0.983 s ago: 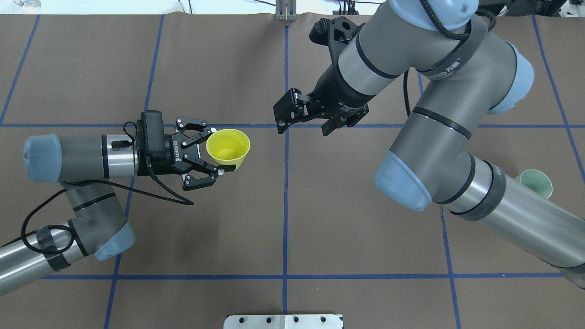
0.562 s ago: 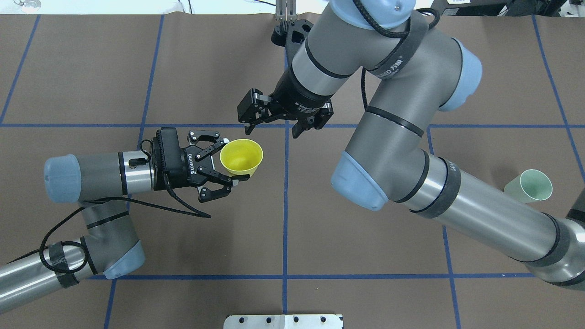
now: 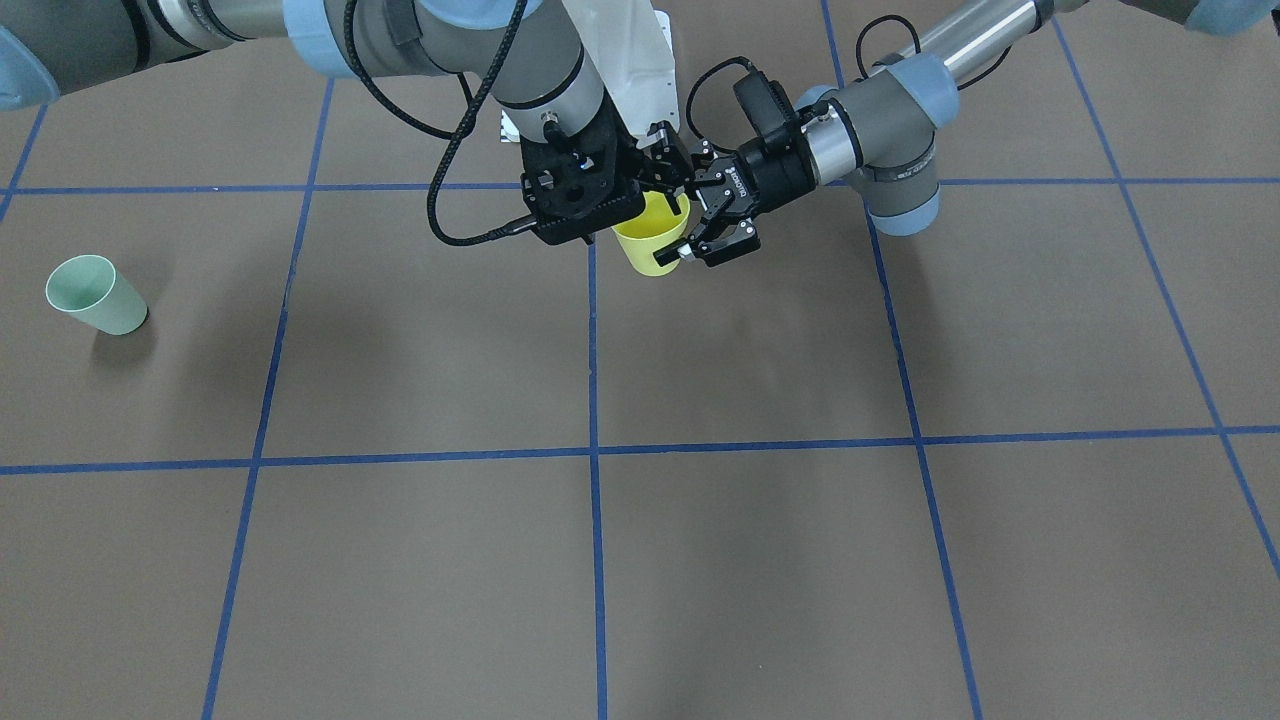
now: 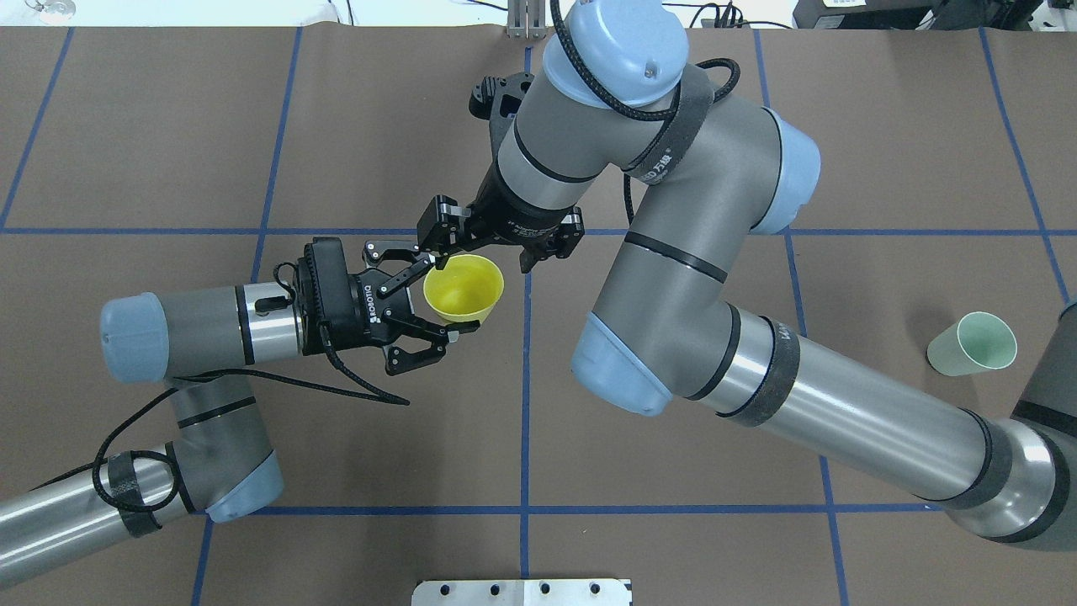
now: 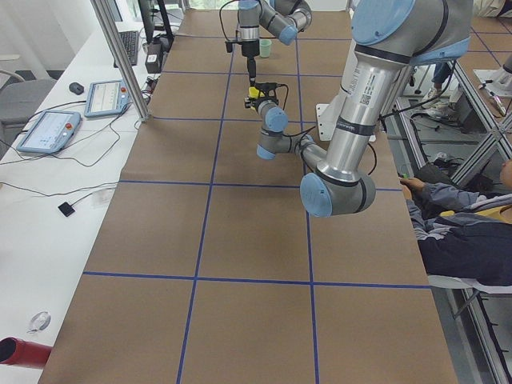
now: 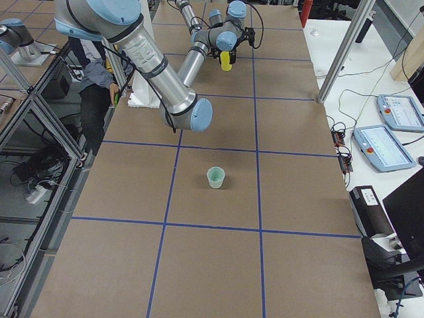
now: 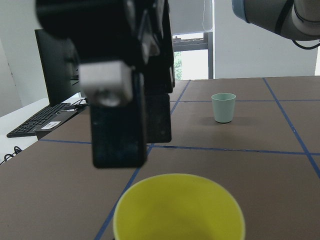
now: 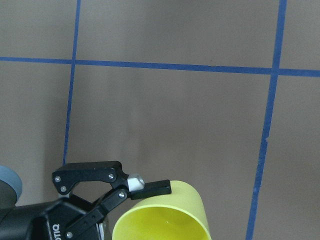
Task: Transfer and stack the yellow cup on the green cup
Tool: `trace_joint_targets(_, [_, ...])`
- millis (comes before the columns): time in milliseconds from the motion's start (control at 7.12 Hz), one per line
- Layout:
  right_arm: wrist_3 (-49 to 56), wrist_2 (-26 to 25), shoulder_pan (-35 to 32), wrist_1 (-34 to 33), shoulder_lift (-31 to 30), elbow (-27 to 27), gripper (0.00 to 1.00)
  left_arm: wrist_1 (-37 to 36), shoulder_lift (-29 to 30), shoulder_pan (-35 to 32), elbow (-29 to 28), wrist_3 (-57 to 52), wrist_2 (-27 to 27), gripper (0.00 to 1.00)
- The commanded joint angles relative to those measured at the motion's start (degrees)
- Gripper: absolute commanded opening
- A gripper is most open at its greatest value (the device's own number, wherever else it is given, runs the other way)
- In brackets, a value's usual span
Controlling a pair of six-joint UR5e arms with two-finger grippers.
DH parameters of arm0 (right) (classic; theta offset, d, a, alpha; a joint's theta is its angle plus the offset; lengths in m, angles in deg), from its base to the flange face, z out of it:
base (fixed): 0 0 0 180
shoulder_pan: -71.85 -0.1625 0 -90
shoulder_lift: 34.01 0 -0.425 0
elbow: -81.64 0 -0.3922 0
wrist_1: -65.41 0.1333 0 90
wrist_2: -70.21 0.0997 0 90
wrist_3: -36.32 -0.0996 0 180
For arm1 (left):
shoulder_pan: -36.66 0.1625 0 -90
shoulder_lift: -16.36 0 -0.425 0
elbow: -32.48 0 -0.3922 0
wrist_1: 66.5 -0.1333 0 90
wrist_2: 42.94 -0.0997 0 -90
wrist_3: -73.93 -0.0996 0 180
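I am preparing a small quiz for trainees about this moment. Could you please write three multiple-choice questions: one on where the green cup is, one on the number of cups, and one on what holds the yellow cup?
1. Where is the green cup?
A. Held in the air
B. At the middle of the table
C. Standing on the table at the robot's right side

2. How many cups are in view?
A. One
B. Two
C. Three

3. What holds the yellow cup?
A. The left pincer
B. A person's hand
C. Nothing, it stands on the table

Answers:
1 C: the overhead view shows it upright near the right edge, apart from both arms' ends.
2 B: only one green and one yellow cup appear in any view.
3 A: the left pincer's fingers clamp the cup's wall, and the cup hangs above the table.
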Motion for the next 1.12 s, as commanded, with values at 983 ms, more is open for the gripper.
trace_joint_targets(983, [0.2, -7.7, 3.6, 0.0, -2.9, 0.7, 0.98, 0.0, -0.3, 0.0, 0.0, 0.0, 0.0, 0.1])
